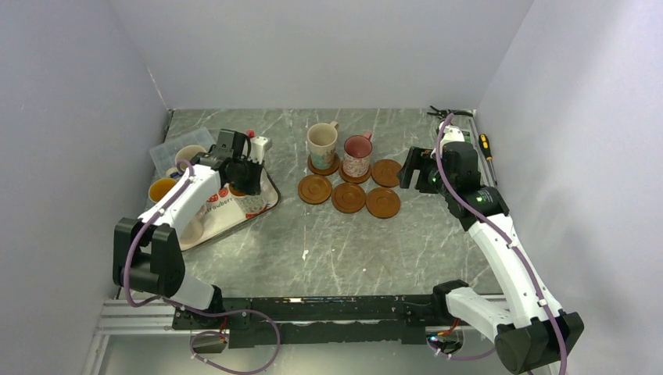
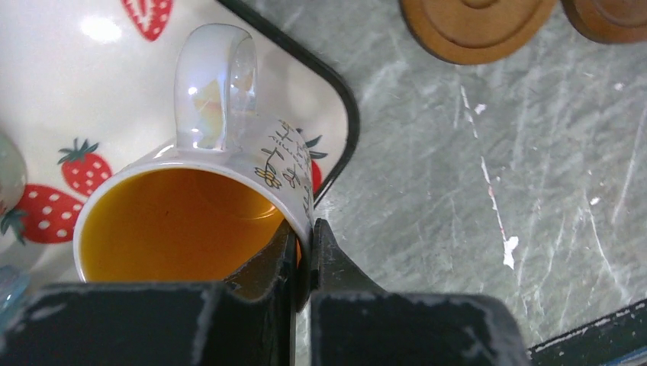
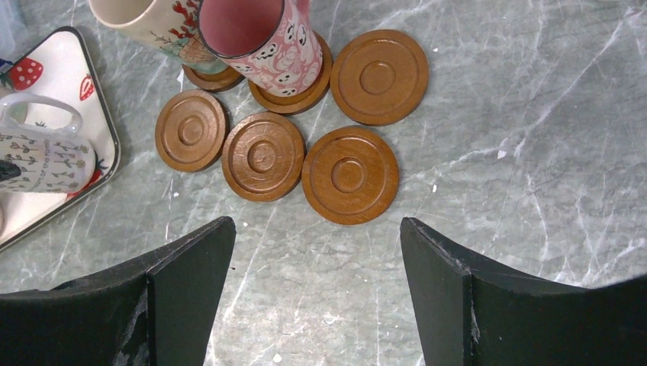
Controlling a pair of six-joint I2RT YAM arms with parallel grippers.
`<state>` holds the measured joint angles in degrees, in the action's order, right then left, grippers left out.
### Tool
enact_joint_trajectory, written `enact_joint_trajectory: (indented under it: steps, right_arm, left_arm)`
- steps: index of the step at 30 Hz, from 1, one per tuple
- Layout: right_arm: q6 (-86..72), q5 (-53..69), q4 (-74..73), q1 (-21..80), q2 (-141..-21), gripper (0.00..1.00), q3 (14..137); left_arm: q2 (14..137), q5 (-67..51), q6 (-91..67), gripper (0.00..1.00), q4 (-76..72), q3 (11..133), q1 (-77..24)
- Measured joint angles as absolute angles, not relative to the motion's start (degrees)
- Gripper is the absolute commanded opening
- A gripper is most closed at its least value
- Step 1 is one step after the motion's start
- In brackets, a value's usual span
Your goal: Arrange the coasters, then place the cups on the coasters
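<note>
Where the arms are bolted along the near edge, the marble surface (image 1: 344, 258) lies bare right up to the coasters (image 1: 349, 198), the widest open stretch in view. Left of it, the strawberry-print tray (image 2: 347, 114) sits askew. Its black-rimmed right corner points toward the coasters, with a strip of bare marble between them. The left jaws are clamped on the rim of the orange-lined floral mug (image 2: 183, 221) just inside that corner, one finger inside the mug and one outside. The handle is on the side away from the jaws. Whether the mug's base rests on the tray I cannot tell.

On the right, the right jaws stand wide apart and hold nothing. They hang above bare surface just beside the coaster cluster.

The six coasters lie in two rows, edges touching or nearly so. The nearer three are bare. Behind them, the cream mug (image 1: 322, 141) stands on the left coaster and the pink mug (image 1: 358, 155) on the middle one. The right coaster (image 1: 386, 173) is bare.

Farther off, a screwdriver (image 1: 486, 144) lies along the right wall.
</note>
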<state>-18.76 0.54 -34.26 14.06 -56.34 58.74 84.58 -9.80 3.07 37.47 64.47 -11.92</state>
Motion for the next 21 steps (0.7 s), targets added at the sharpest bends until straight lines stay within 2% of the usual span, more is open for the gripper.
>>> enact_joint_trajectory:
  steps: [4,6,8,9,13,16,21]
  right_arm:
    - [-19.05,0.54,-34.26,14.06,-56.34,0.84,58.74]
    - [-19.09,0.54,-34.26,14.06,-56.34,0.84,58.74]
    - [-19.09,0.54,-34.26,14.06,-56.34,0.84,58.74]
    - [-19.11,0.56,-34.26,14.06,-56.34,0.84,58.74]
    - [-19.14,0.56,-34.33,14.06,-56.31,0.84,58.74]
    - [-19.11,0.56,-34.48,14.06,-56.23,0.84,58.74]
    - [-19.11,0.78,-34.72,14.06,-56.16,0.84,58.74]
  left_arm:
    - [84.47,-11.86,5.28,0.04,37.39,64.34,-12.88]
    - [84.47,-12.10,5.37,0.21,37.47,64.34,-12.86]
    - [84.58,-12.12,5.32,0.45,37.52,64.34,-12.84]
    - [84.68,-12.23,5.04,0.52,37.54,64.34,-12.84]
    - [84.82,-12.32,4.73,0.68,37.67,64.38,-13.02]
    - [84.55,-12.12,3.31,0.76,38.02,65.08,-13.10]
    - [80.73,-11.42,-1.04,0.82,38.22,67.66,-13.10]
